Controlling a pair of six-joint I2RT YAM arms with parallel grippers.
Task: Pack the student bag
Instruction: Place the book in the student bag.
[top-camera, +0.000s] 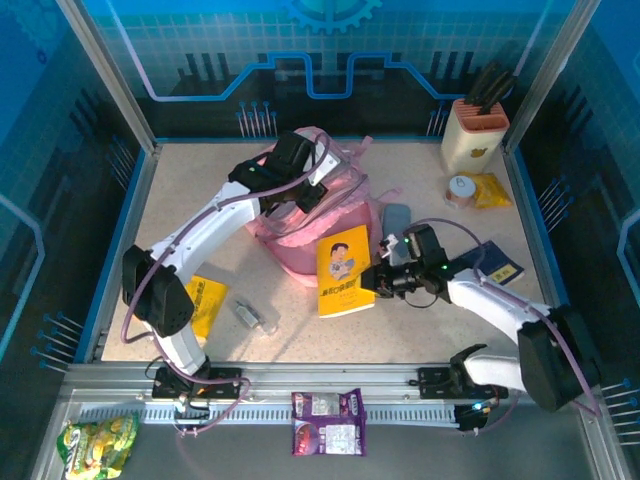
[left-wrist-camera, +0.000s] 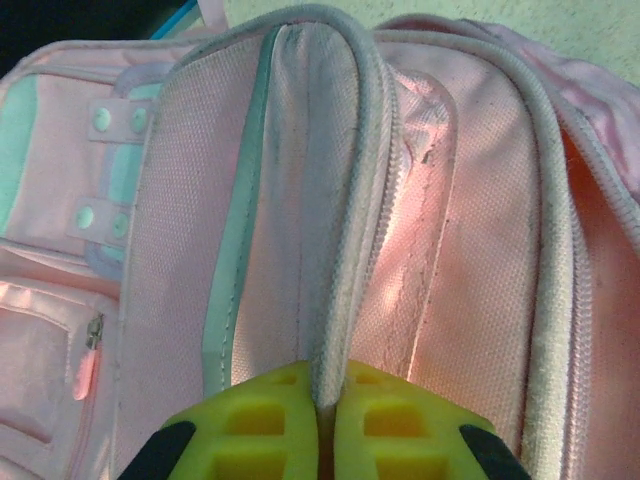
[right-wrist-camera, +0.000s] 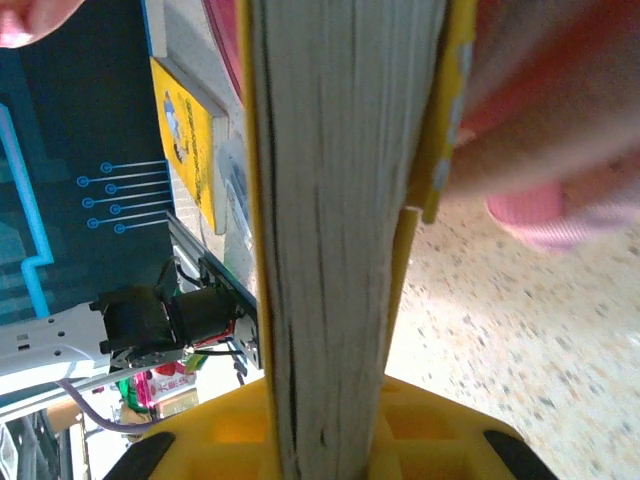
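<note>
Here, left gripper (left-wrist-camera: 325, 405) pinches the student bag (left-wrist-camera: 450, 250); right gripper (right-wrist-camera: 330, 435) clamps a book (right-wrist-camera: 340, 200) beside it.

left jaws: clamped on student bag (left-wrist-camera: 470, 200) rim | compartment apparently open

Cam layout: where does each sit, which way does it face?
Top external: above and behind the bases, looking down on the table; both arms, left gripper at pink bag, right gripper on yellow book.
Left wrist: on that wrist, facing the bag's rim pinched between its fingers.
Right wrist: facing the book's page edge clamped between its fingers.
Shared: top and left wrist both show the bag.
</note>
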